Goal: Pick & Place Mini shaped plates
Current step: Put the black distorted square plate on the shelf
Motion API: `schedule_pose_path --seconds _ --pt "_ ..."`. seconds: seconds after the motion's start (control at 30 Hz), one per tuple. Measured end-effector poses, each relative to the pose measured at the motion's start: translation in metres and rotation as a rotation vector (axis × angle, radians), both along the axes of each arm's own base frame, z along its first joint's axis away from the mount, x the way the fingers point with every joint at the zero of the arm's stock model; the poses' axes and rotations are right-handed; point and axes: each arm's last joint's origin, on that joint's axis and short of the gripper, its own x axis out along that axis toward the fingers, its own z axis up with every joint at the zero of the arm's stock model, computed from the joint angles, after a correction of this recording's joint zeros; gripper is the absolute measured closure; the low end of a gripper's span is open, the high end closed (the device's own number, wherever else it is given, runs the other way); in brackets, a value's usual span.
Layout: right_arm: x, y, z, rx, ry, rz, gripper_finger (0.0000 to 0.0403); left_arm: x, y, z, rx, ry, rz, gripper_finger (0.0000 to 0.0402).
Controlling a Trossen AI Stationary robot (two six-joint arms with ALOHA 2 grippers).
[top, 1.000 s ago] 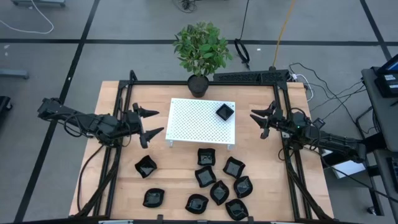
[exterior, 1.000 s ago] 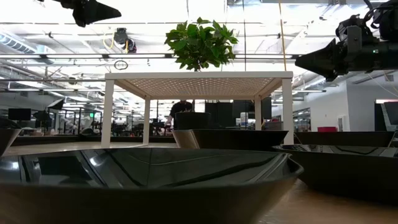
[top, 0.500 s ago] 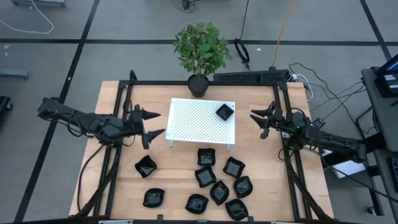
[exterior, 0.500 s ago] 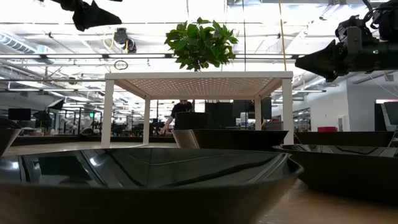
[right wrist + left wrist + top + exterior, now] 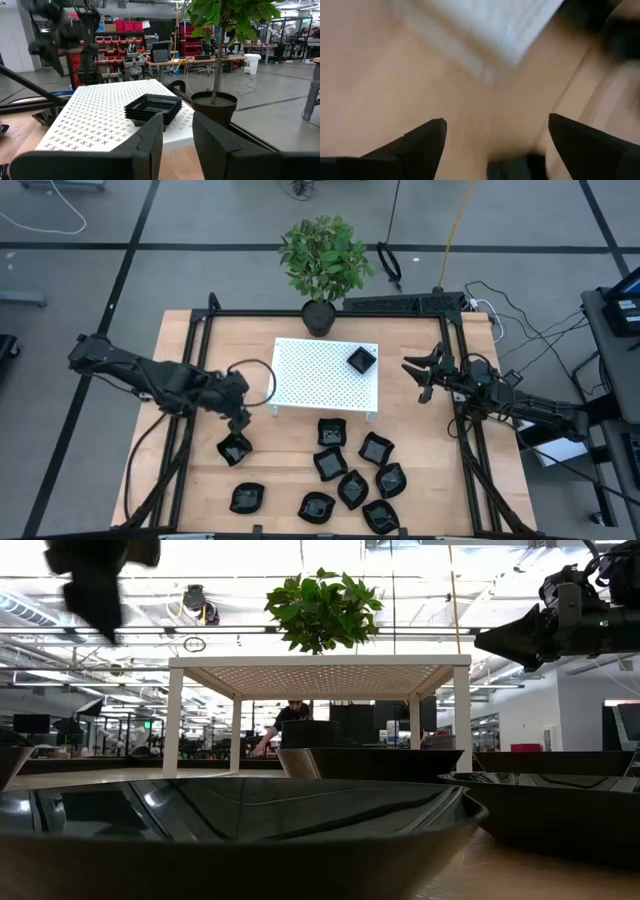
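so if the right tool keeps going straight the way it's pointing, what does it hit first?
Probably the stack of black square plates on the white perforated platform. The right tool points straight at it with bare table between. Whether its height would clear the stack is unclear.

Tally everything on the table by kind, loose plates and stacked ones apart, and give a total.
Black plates loose on the wood: 9
Stack of black plates on the platform: 1 (how many it holds cannot be told)
White perforated platform: 1
Potted plant: 1
Total: 12
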Motion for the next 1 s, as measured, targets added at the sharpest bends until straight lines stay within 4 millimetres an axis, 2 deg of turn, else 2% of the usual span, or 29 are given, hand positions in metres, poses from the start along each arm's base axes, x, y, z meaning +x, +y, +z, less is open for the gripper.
schedule_pose_path --seconds 0.17,0.3,0.53,0.8,1.0 --pt "0.0 0.0 0.0 0.0 0.0 0.0 0.0307 -0.007 -0.004 -0.021 -0.076 0.324 0.205 0.0048" --pt "0.0 0.0 0.0 0.0 0.0 0.0 0.0305 -0.011 -0.008 -0.028 -0.071 0.435 0.335 0.0048" --pt "0.0 0.0 0.0 0.0 0.0 -0.001 0.0307 -0.011 -0.018 -0.043 -0.13 0.451 0.417 0.0048" --pt "0.0 0.0 0.0 0.0 0.0 -0.001 0.0309 -0.013 -0.034 -0.073 -0.227 0.386 0.449 0.0048" --pt "0.0 0.0 0.0 0.0 0.0 -0.001 0.0308 -0.022 -0.041 -0.092 -0.237 0.388 0.467 0.0048"
